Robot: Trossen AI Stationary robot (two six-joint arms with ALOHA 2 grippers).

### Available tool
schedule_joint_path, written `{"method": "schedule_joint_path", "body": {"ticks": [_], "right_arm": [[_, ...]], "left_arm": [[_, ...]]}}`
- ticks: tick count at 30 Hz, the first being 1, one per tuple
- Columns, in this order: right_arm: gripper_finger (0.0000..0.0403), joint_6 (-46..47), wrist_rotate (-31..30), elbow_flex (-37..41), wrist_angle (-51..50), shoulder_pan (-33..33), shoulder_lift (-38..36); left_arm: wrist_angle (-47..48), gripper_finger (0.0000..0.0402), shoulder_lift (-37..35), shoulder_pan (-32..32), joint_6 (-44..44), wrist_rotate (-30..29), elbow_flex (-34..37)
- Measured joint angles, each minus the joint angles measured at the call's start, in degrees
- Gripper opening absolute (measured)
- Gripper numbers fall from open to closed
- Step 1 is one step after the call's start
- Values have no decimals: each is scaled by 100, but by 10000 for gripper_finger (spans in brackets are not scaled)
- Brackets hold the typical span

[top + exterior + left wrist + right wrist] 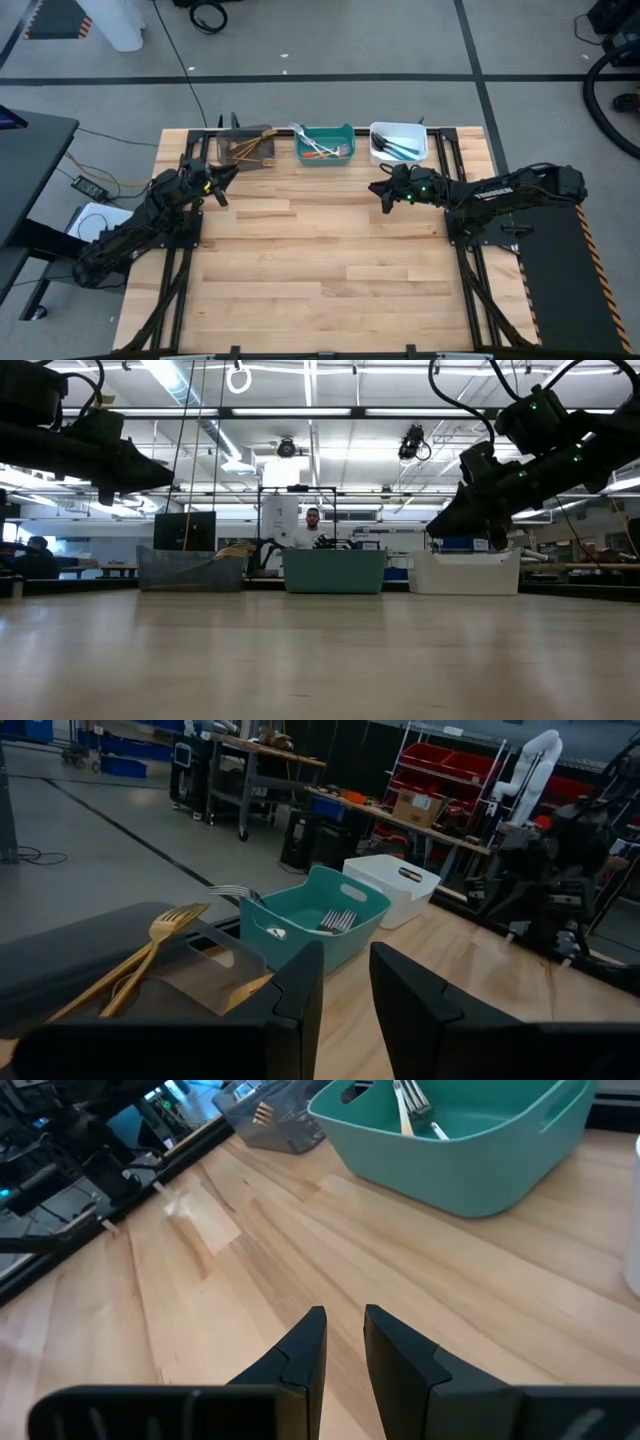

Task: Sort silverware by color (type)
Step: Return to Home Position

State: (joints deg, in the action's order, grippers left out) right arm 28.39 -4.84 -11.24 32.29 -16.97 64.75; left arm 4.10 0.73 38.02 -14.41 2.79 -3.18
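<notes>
The wooden table (320, 250) holds 3 bins at its far edge: gold forks (250, 146) in grey, orange forks (322, 150) in teal, blue and black cutlery in white. Both grippers, left (222, 180) and right (378, 192), hover empty, narrowly parted. Risk: a careless retreat could clip a bin.

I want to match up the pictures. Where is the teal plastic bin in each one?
High view: teal plastic bin at the table's far edge, middle of three bins.
Low view: it stands centre, at the far edge.
Left wrist view: beyond the fingers, forks inside.
Right wrist view: at the picture's top.
Shared landmark: the grey bin beside it, holding gold forks.
</notes>
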Motion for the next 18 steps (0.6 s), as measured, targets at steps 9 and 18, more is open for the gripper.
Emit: {"method": "schedule_joint_path", "body": {"ticks": [9,18], "right_arm": [[79,34,0,1,-1,0,0],[79,-1,0,0,-2,0,0]], "left_arm": [[-67,94,0,0,2,-1,0],[-76,94,0,0,4,-2,-3]]}}
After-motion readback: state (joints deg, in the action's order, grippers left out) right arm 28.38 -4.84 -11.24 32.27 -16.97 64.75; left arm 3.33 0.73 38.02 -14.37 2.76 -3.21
